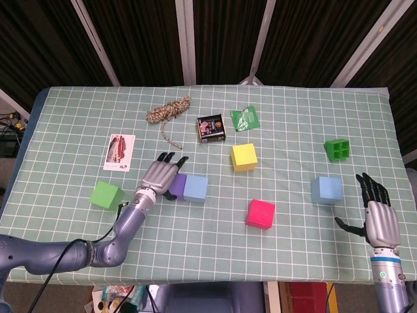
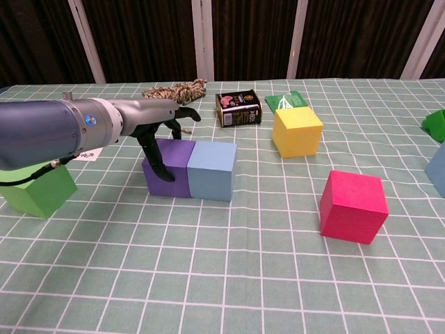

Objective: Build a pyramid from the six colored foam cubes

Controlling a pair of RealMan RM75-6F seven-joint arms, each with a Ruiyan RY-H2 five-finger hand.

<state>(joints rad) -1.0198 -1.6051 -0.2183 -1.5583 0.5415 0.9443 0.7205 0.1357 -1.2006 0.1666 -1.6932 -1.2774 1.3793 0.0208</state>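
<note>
A purple cube (image 1: 175,185) (image 2: 170,167) and a light blue cube (image 1: 195,188) (image 2: 212,170) stand side by side, touching, left of the table's middle. My left hand (image 1: 159,174) (image 2: 161,124) hovers over the purple cube's left end. Its thumb runs down the cube's near face and its fingers reach out past the far edge. A green cube (image 1: 107,194) (image 2: 36,189) lies further left. Yellow (image 1: 243,157) (image 2: 297,131), pink (image 1: 260,213) (image 2: 352,205) and another blue cube (image 1: 326,190) lie apart to the right. My right hand (image 1: 380,215) is open at the right front edge, holding nothing.
At the back lie a ball of twine (image 1: 169,109), a small dark tin (image 1: 210,128) and a green packet (image 1: 245,118). A printed card (image 1: 119,151) is at the left. A small green moulded block (image 1: 337,149) sits at the right.
</note>
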